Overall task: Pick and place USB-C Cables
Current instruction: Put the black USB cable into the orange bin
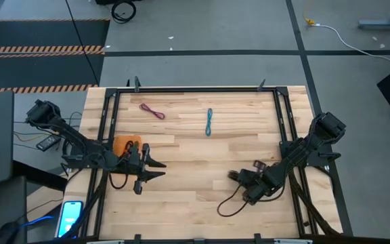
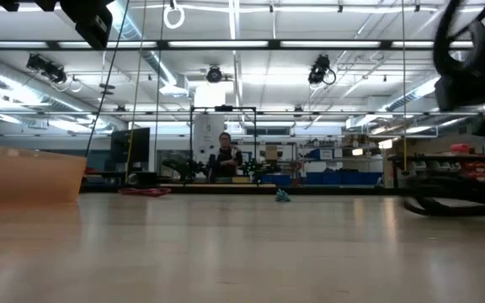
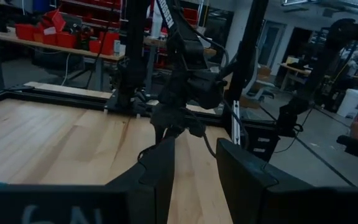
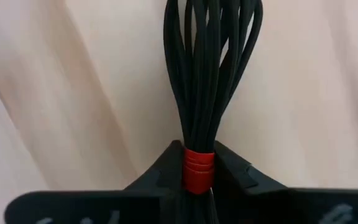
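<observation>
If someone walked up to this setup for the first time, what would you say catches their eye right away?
Most striking is the right gripper, low over the table's near right part, its fingers pinched on a black coil with a red tie. Across the bare wood, a maroon cable and a teal-blue cable lie apart near the far edge. The left gripper waits by an orange bin at the left side.

Grey floor (image 1: 215, 27), striped hazard tape (image 1: 39, 49)

The table (image 1: 181, 146) is showing pale, smooth wood planks, while the black cable (image 4: 211, 68) is looking smooth and matt, its red tie (image 4: 198, 169) shiny plastic.
</observation>
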You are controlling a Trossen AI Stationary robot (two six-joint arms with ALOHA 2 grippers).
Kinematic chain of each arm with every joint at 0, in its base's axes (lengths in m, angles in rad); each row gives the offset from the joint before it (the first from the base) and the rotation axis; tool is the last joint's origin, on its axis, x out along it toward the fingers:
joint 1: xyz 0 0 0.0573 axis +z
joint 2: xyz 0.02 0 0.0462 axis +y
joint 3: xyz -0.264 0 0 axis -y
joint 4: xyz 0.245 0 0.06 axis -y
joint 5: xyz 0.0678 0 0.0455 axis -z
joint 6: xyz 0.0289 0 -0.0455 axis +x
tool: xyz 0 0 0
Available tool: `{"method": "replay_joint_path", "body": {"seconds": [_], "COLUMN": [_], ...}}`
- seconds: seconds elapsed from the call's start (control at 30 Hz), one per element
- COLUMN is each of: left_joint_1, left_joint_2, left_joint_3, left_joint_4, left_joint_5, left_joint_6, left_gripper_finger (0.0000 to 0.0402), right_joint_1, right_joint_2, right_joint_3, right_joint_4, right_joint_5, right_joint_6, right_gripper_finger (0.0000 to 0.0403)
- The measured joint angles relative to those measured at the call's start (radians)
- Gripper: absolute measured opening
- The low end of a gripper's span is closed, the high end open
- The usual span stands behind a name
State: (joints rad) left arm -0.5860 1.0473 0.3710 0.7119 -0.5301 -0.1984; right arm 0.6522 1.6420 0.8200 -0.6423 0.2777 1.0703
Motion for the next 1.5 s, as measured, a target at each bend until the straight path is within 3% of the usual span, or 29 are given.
{"method": "replay_joint_path", "body": {"seconds": [0.4,0.6,0.7,0.83,1.03,1.2,1.5], "left_joint_1": [0.0,0.0,0.0,0.0,0.0,0.005,0.105], "left_joint_2": [0.0,0.0,0.0,0.0,0.0,0.001,0.024], "left_joint_3": [0.0,0.0,0.0,0.0,0.0,0.0,0.0], "left_joint_4": [0.007,0.009,0.009,0.012,0.033,0.073,0.137], "left_joint_5": [-0.04,-0.053,-0.053,-0.051,-0.033,-0.011,0.028], "left_joint_6": [0.012,0.012,0.033,0.098,0.218,0.32,0.258], "left_gripper_finger": [0.0126,0.0126,0.0126,0.0126,0.0131,0.0183,0.029], "right_joint_1": [-0.081,-0.13,-0.137,-0.16,-0.226,-0.262,-0.288], "right_joint_2": [-0.003,-0.004,-0.004,-0.006,-0.006,-0.006,0.077], "right_joint_3": [0.149,0.251,0.293,0.314,0.314,0.314,0.314], "right_joint_4": [0.144,0.438,0.633,0.882,0.945,0.963,1.089], "right_joint_5": [0.4,0.447,0.43,0.302,0.174,0.114,0.041], "right_joint_6": [-0.301,-0.676,-0.887,-1.072,-1.073,-1.051,-1.095], "right_gripper_finger": [0.006,0.006,0.006,0.006,0.006,0.006,0.006]}}
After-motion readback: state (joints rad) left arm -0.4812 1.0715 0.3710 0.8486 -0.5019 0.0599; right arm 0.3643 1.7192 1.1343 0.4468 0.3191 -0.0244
